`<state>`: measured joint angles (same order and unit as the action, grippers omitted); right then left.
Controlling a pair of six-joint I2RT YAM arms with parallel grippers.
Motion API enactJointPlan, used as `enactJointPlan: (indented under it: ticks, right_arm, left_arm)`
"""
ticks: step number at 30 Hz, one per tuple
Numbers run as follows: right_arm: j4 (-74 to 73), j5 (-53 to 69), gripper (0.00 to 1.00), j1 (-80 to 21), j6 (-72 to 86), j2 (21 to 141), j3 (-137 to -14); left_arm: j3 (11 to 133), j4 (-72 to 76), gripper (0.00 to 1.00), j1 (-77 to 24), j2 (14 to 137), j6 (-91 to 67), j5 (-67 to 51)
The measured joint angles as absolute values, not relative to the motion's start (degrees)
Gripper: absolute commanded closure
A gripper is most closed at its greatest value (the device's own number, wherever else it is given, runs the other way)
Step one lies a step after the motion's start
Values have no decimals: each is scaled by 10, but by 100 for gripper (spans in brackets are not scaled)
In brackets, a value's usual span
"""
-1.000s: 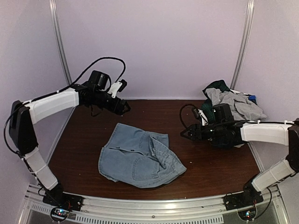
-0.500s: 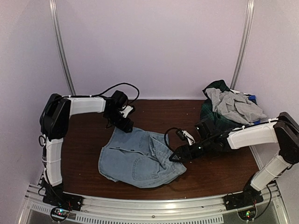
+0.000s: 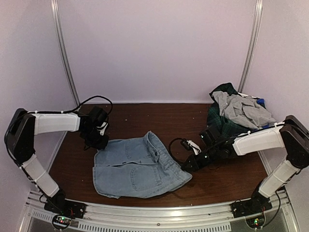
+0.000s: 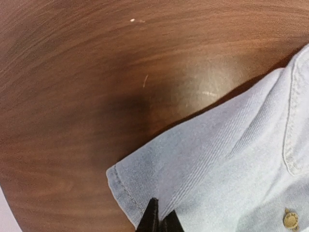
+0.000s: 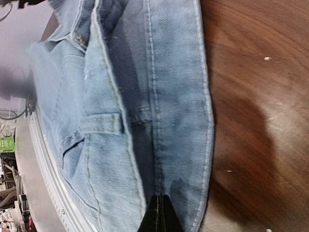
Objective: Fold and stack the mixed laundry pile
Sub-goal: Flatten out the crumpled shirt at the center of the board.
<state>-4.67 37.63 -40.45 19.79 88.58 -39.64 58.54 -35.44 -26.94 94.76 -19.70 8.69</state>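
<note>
**Denim held at both ends, pile waiting at the far right**

The brown table (image 3: 227, 176) carries two separate lots of cloth. The mixed laundry pile (image 3: 236, 110), a rumpled heap of dark plaid with a grey piece on top and a bit of bright blue, sits in the far right corner against the wall. It is well apart from both grippers, and the right arm is much the nearer to it.

The denim skirt lies in the middle of the table, towards the near edge. It is mostly flat, with the long axis running left to right, so it spans the gap between the two arms.

The left gripper (image 3: 99, 144) is at the far left corner of the denim. Its wrist view shows the fingertips pressed together on the hem there. The right gripper (image 3: 186, 166) is at the right edge of the denim, also pinched tight on a seamed edge.

With a grip at each end, the likely next move is for the right gripper to let go.
</note>
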Motion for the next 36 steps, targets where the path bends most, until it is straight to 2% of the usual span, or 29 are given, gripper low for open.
enactJointPlan:
  ticks: [2, 3, 4, 6, 7, 8, 9, 10, 14, 17, 21, 24, 28, 29, 31, 33, 34, 36]
  right_arm:
    - [-54, 356, 100, -391, 199, 886, -396]
    - [-58, 345, 100, -382, 199, 885, -396]
    - [-67, 325, 100, -375, 199, 884, -396]
    - [-73, 309, 100, -361, 200, 881, -397]
    - [-80, 297, 97, -355, 199, 878, -397]
    - [-86, 287, 83, -350, 199, 872, -397]
    - [-91, 281, 67, -347, 199, 866, -397]
    - [-94, 280, 56, -346, 202, 861, -397]
    - [-92, 294, 33, -346, 205, 814, -386]
    - [-92, 319, 26, -348, 213, 772, -366]
    - [-97, 347, 25, -359, 219, 744, -341]
    - [-98, 359, 24, -371, 226, 745, -326]
    - [-92, 367, 30, -384, 229, 776, -324]
    - [-90, 369, 36, -386, 229, 787, -324]
    - [-84, 377, 60, -394, 227, 811, -325]
    - [-76, 389, 89, -404, 230, 835, -328]
    - [-74, 393, 100, -408, 228, 845, -331]
    - [-74, 396, 100, -411, 224, 859, -340]
  left_arm:
    - [550, -359, 81, -269, 893, -219, 93]
    - [533, -363, 72, -269, 866, -227, 93]
    - [517, -367, 58, -269, 842, -239, 93]
    - [502, -379, 40, -269, 811, -249, 95]
    - [498, -382, 35, -269, 802, -256, 95]
    - [498, -384, 31, -269, 794, -256, 94]
    - [499, -384, 30, -269, 789, -255, 92]
    - [503, -383, 29, -269, 787, -253, 88]
    - [559, -363, 29, -269, 812, -218, 40]
    - [647, -342, 28, -274, 886, -187, 1]
    - [757, -313, 26, -286, 1016, -143, -33]
    - [773, -315, 24, -299, 1083, -119, -41]
    - [749, -323, 25, -307, 1108, -105, -48]
    - [741, -327, 26, -307, 1108, -103, -48]
    - [729, -329, 34, -307, 1108, -102, -47]
    - [714, -328, 51, -307, 1107, -103, -44]
    - [706, -322, 61, -307, 1103, -106, -38]
    - [683, -310, 83, -306, 1089, -117, -32]
